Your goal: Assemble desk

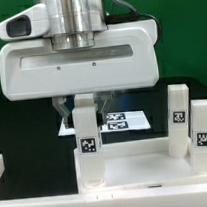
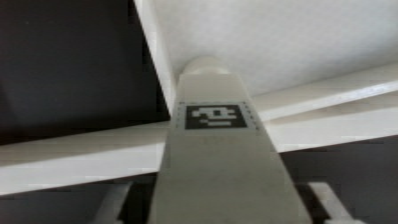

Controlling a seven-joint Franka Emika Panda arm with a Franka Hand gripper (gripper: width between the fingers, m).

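White plastic rimmed tabletop panel (image 1: 146, 169): lies on the black counter (image 1: 33, 121), below the claw (image 1: 84, 101). Square white tagged leg (image 1: 87, 143): upright on the panel's corner, top between the claw's fingers. Claw: clamped on the leg. Two more tagged legs (image 1: 179, 121), (image 1: 203, 130): upright, well aside.
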